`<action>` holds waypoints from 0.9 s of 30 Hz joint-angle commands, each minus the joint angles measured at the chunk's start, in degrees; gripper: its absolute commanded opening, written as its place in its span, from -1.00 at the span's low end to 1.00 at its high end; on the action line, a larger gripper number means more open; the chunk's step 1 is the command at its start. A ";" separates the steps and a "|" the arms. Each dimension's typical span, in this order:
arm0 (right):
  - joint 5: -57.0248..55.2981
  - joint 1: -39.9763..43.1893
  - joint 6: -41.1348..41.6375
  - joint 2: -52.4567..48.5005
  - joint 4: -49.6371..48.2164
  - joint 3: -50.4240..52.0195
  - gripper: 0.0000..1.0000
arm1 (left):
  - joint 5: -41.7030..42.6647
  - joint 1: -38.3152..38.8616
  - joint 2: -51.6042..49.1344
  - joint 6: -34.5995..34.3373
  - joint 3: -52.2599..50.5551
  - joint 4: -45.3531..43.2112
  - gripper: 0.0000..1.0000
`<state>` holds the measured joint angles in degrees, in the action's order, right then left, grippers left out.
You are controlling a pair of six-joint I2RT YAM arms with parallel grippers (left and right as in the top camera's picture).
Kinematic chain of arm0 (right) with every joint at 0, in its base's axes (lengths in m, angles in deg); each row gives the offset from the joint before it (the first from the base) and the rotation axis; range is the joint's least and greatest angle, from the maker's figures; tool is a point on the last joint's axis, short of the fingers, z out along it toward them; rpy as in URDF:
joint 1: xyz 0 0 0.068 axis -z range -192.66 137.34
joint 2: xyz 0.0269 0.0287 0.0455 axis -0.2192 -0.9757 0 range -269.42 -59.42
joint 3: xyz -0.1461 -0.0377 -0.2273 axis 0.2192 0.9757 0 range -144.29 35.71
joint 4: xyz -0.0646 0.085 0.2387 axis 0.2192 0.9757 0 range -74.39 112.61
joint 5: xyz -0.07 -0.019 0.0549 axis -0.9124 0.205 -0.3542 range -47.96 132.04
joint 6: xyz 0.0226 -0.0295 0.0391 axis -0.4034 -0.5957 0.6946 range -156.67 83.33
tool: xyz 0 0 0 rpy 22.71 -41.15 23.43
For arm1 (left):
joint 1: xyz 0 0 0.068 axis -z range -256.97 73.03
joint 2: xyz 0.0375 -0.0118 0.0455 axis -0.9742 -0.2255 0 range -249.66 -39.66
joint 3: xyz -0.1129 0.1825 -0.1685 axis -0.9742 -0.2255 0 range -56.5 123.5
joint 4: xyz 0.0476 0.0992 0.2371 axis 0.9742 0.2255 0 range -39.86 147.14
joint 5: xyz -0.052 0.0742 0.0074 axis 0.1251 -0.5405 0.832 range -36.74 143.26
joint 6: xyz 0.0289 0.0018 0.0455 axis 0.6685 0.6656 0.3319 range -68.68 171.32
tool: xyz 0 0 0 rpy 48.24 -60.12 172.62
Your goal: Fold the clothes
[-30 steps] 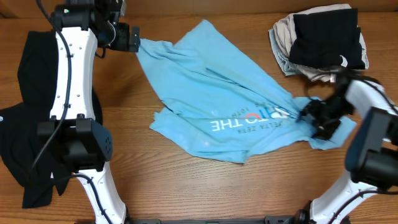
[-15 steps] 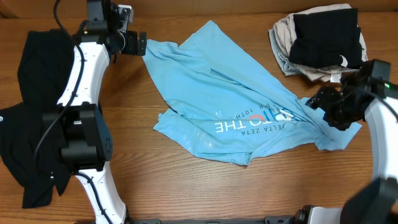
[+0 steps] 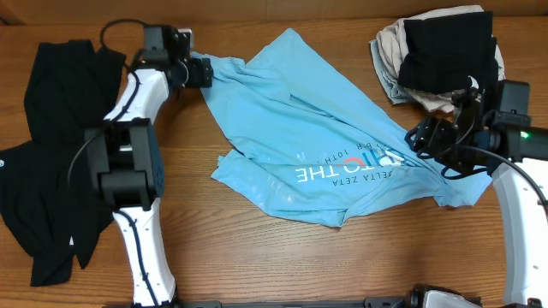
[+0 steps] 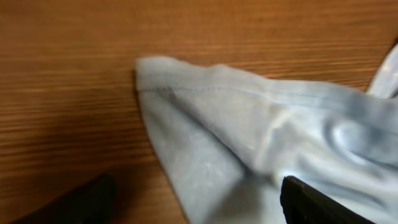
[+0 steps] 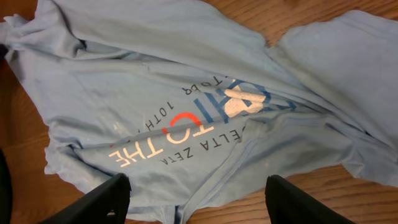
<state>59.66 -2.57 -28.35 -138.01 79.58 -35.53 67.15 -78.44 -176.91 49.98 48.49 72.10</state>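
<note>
— Black cloth at the near left: one garment or more?
— Hard to tell. The black garment [image 3: 47,171] is a plain, dark, limp heap along the left side of the tabletop [image 3: 257,257]. The left arm [image 3: 128,171] hides part of it, and its folds barely read against each other.
— And the light blue T-shirt [image 3: 291,128]?
— It lies in the middle of the wooden tabletop, spread but rumpled. It is soft knit, with long creases running from far left to near right. The red, white and dark lettering [image 3: 338,171] appears upside down from overhead, and a fold crosses some of the letters. The small line next to it is too fine to read.
— The right gripper?
— The right gripper [image 3: 421,139] is over the shirt's right end, just beside the print. In its wrist view the two dark fingers [image 5: 93,200] stand wide apart, holding nothing, with the shirt below them. I cannot tell whether they touch the cloth.
— Farther back?
— The left gripper [image 3: 204,73] is at the shirt's far-left corner. Its wrist view is blurred. A stitched corner of the shirt lies flat on the wood grain between fingers [image 4: 323,205] that are spread wide and not pinching it. The frame cuts them off.
— Far right?
— A pile [image 3: 441,56] of beige cloth with a black piece on top, which hides the lower layers.
</note>
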 commanded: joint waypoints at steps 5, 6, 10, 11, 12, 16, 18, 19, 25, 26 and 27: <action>0.04 -1.05 -0.68 1.11 -0.46 -0.50 0.46 | 2.67 0.81 -3.06 -2.56 -0.48 -3.93 0.68; 0.04 -1.05 -0.68 1.11 -0.46 -0.50 0.47 | 2.64 0.87 -3.41 -2.56 -0.48 -4.55 0.65; 0.07 -1.05 -0.68 1.11 -0.42 -0.50 0.46 | 2.47 1.07 -5.42 -4.33 -0.48 -7.89 0.61; 0.07 -1.05 -0.68 1.11 -0.44 -0.50 0.46 | 2.49 1.16 -5.97 -5.01 -0.48 -9.05 0.61; 0.04 -1.05 -0.68 1.11 -0.48 -0.50 0.46 | 2.49 1.29 -6.67 -5.97 -0.48 -10.54 0.60; 0.07 -1.05 -0.68 1.11 -0.96 -0.50 0.45 | 2.45 1.95 -8.48 -8.63 -0.48 -15.13 0.33; 0.07 -1.05 -0.68 1.11 -1.29 -0.50 0.38 | 2.12 2.23 -8.70 -9.64 -0.48 -15.74 -0.28; 0.07 -1.05 -0.68 1.11 -1.49 -0.50 0.37 | 2.01 2.25 -8.70 -9.64 -0.48 -15.72 -0.49; 0.11 -1.05 -0.63 1.11 -2.71 -0.50 0.30 | 2.03 1.07 -6.45 -9.88 0.20 -10.36 -0.92; 0.11 -1.09 -0.63 1.11 -2.80 -0.50 0.30 | 2.01 0.50 -5.44 -9.88 0.68 -8.02 -0.92; 0.13 -1.14 -0.61 1.11 -2.84 -0.50 0.29 | 2.01 -0.24 -4.17 -9.86 1.31 -5.38 -0.92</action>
<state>59.64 -3.38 -28.79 -138.01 77.06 -35.53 69.38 -77.37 -181.72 41.13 50.04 61.69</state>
